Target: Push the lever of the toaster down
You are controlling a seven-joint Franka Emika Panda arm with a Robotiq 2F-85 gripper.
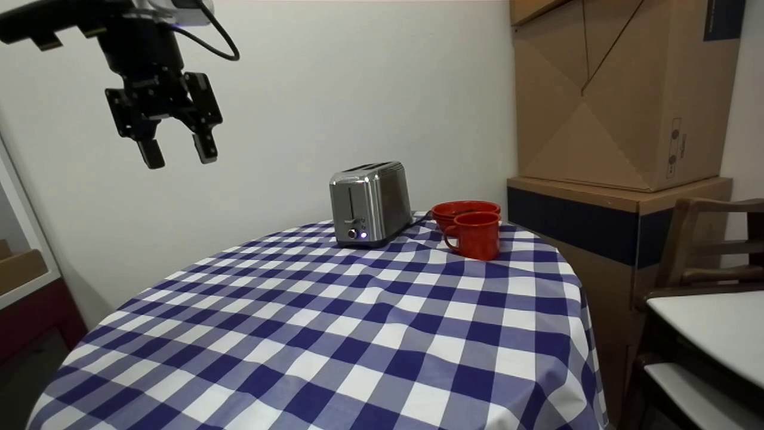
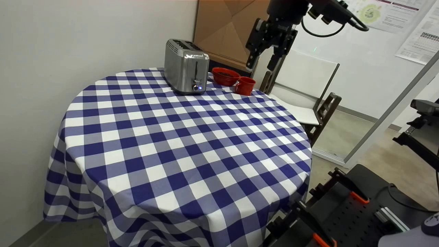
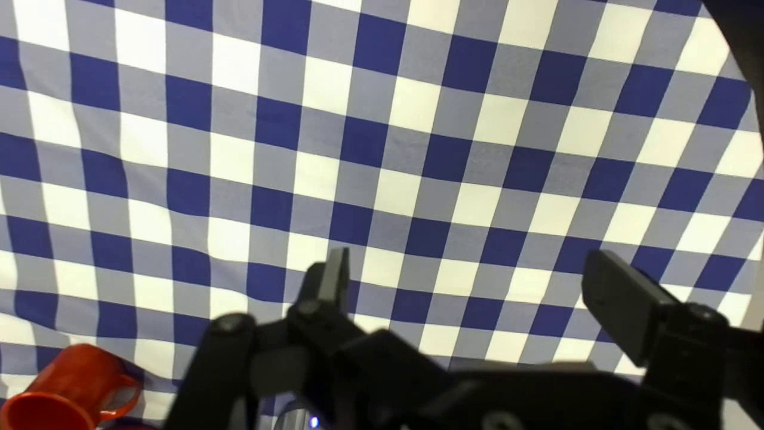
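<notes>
The silver-grey toaster (image 1: 371, 206) stands upright at the far side of the checkered table in both exterior views; it also shows in an exterior view (image 2: 178, 67). Its lever (image 1: 351, 221) is on the narrow end face, low at the bottom of its slot, just above a knob and a lit light; the lever shows too in an exterior view (image 2: 196, 81). In the wrist view only a sliver of the toaster (image 3: 291, 418) shows at the bottom edge. My gripper (image 1: 179, 156) is open and empty, high above the table and apart from the toaster; its fingers (image 3: 465, 269) are wide apart.
A red cup (image 1: 481, 239) and red bowls (image 2: 224, 78) stand beside the toaster. The cup (image 3: 77, 382) shows at the wrist view's lower left. A wall is behind the toaster. Cardboard boxes (image 1: 588, 119) and a chair (image 2: 301, 75) stand past the table (image 2: 171, 137).
</notes>
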